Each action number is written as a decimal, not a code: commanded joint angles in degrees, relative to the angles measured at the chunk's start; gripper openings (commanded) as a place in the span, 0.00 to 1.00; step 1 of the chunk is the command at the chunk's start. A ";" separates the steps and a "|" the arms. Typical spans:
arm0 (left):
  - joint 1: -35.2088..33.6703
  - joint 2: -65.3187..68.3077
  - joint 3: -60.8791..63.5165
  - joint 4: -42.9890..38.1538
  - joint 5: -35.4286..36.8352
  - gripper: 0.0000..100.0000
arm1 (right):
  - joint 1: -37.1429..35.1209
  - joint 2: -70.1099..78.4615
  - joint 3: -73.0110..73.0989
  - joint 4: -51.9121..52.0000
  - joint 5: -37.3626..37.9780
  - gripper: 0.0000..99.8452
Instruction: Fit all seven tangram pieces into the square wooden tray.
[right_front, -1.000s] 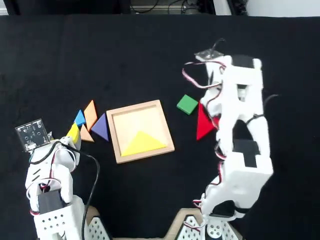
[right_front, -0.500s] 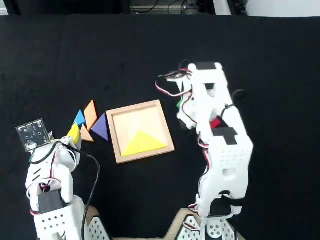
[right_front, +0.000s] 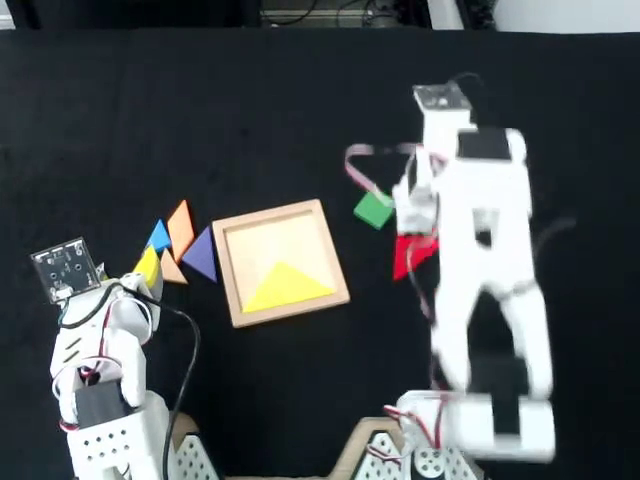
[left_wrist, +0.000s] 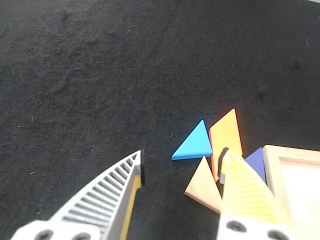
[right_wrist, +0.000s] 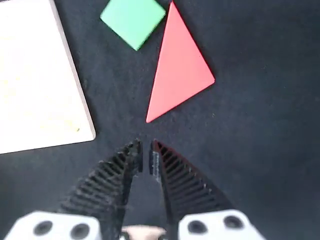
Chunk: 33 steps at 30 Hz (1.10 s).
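The square wooden tray (right_front: 232, 272) lies mid-table with a yellow triangle (right_front: 285, 287) inside it. To its right lie a green square (right_front: 373, 210) and a red triangle (right_front: 410, 253). My right arm (right_front: 480, 220) stretches over the cloth beside them. My right gripper (right_wrist: 145, 146) is shut and holds nothing, its tips just short of a corner of the red triangle (right_wrist: 180, 70), with the green square (right_wrist: 133, 19) beyond. My left gripper (left_wrist: 182, 165) is open over bare cloth, near the blue triangle (left_wrist: 192, 145), orange parallelogram (left_wrist: 226, 135) and tan triangle (left_wrist: 205, 186).
A purple triangle (right_front: 201, 254) touches the tray's left side, next to the blue triangle (right_front: 159, 236) and orange parallelogram (right_front: 181, 228). Black cloth covers the table; the far half is bare. The tray's corner (right_wrist: 82, 125) lies close beside the right gripper.
The right arm swung left over the green square, then back right and farther out. The pieces and the left arm have not moved.
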<state>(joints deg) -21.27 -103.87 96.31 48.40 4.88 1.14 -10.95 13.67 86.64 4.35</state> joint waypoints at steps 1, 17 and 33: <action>0.84 -0.18 0.84 -1.05 0.26 0.26 | -0.35 -7.52 14.20 -11.52 -2.46 0.10; 0.75 -0.18 0.84 -0.97 0.26 0.26 | 0.00 25.63 -6.64 -12.31 -15.56 0.33; 0.84 -0.18 0.84 -1.05 0.26 0.26 | -1.93 32.22 -15.52 -8.62 -19.52 0.33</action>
<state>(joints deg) -21.27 -103.87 96.31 48.40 4.88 0.26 21.76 1.19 77.76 -14.81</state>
